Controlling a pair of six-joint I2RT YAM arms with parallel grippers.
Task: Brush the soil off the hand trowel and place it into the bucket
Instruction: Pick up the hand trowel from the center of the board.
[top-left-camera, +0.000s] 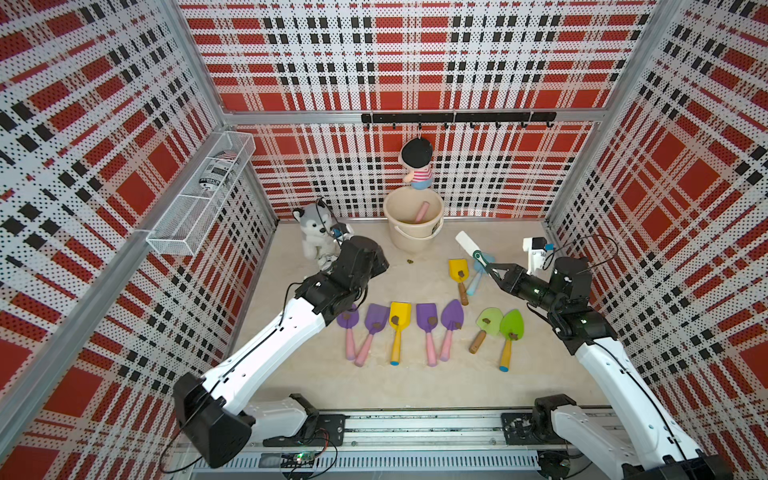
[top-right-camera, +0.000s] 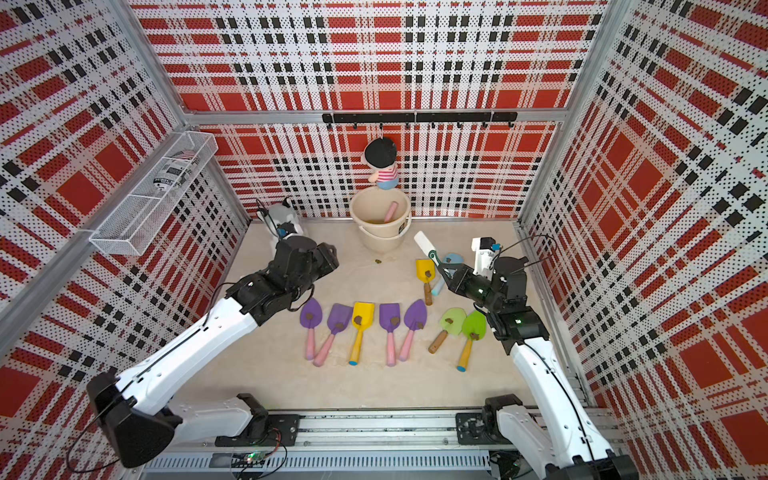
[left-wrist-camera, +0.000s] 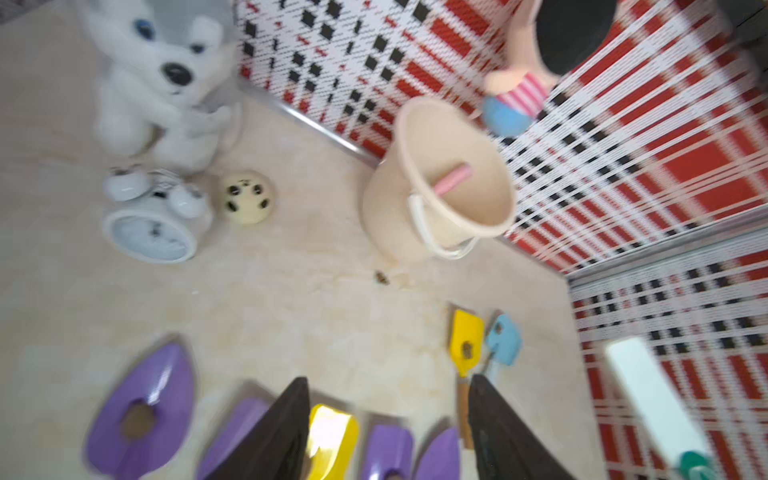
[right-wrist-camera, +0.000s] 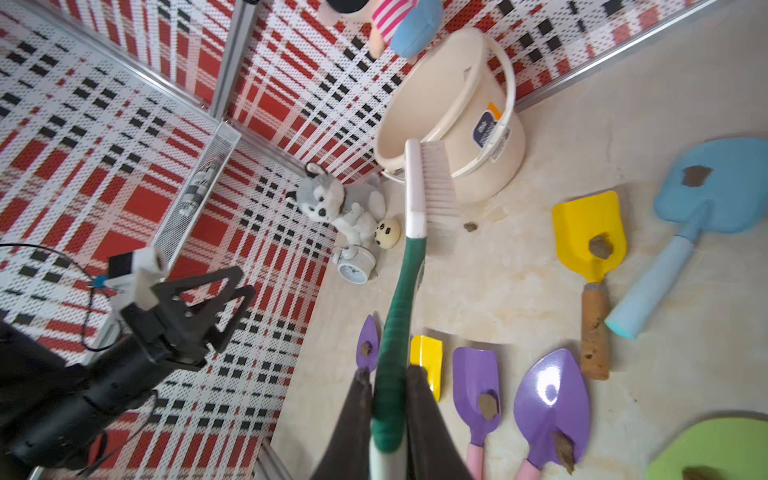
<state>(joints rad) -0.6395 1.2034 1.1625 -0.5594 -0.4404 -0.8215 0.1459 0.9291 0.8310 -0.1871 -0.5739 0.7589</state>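
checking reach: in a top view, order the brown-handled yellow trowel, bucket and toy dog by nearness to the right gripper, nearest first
1. brown-handled yellow trowel, just beside the right gripper, which holds the brush
2. bucket, by the back wall
3. toy dog, back left corner

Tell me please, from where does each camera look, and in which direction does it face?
Both top views: high above the front rail, looking down toward the back wall; the left arm and the right arm show.
Left wrist: on the left arm, looking past the open left gripper at the bucket; of the robot only this gripper shows.
Right wrist: on the right arm, looking along the brush clamped in the right gripper; both grippers show.
Shared: both wrist views show the bucket and the brown-handled yellow trowel.
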